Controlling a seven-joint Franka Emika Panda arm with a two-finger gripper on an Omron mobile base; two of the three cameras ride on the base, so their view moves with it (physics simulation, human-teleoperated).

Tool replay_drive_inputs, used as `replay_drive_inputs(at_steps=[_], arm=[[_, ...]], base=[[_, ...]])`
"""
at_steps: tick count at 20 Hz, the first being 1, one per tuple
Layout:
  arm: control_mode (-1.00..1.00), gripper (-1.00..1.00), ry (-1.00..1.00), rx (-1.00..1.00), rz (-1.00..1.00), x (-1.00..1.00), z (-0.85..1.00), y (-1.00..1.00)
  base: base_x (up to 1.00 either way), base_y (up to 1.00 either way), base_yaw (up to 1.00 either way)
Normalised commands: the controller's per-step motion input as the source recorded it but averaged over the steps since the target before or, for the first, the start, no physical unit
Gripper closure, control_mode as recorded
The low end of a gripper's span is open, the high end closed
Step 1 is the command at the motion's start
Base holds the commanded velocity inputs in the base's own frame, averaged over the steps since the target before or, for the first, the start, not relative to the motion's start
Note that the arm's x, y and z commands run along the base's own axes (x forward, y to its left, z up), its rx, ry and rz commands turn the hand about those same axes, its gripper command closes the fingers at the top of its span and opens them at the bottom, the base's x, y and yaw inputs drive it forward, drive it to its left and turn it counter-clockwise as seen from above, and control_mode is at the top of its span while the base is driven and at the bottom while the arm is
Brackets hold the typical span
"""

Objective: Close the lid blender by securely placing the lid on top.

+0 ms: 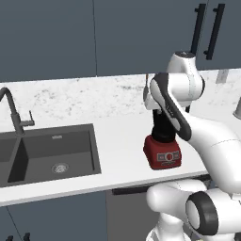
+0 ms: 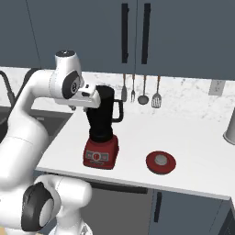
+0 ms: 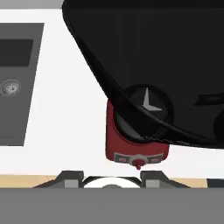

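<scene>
My pincer [image 3: 111, 177] is drawn narrow and empty, hanging in front of the open blender [image 2: 102, 133] on the table [image 2: 193, 137]. The lid [image 2: 160, 162] lies flat on the table just right of the base, unfetched. I judge fetching comes first: swing right, open, descend on it. The hand view looks into the jar; the right base view shows the lid.

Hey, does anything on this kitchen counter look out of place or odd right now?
Yes: the round red lid with a grey knob lies flat on the white counter, beside the black-jarred blender on its red base, whose jar stands open. Nothing looks spilled or damaged.
</scene>
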Motion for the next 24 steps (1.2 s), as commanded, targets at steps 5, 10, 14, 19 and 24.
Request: replay_drive_inputs(at_steps=[5,10,14,19,24], arm=[[-1.0,-1.0,0.0,0.0,0.0,-0.71,-0.01,-0.15],[-1.0,-1.0,0.0,0.01,-0.13,-1.0,-0.1,-0.85],[-1.0,-1.0,0.08,0.11,-0.26,-0.78,-0.12,-1.0],[-1.0,-1.0,0.22,0.15,-0.29,-0.41,-0.03,-1.0],[-1.0,-1.0,0.29,0.13,-0.22,-0.04,-0.14,-1.0]], base=[[0.0,0.0,0.0],[0.0,0.0,0.0],[0.0,0.0,0.0],[0.0,0.0,0.0],[0.0,0.0,0.0]])
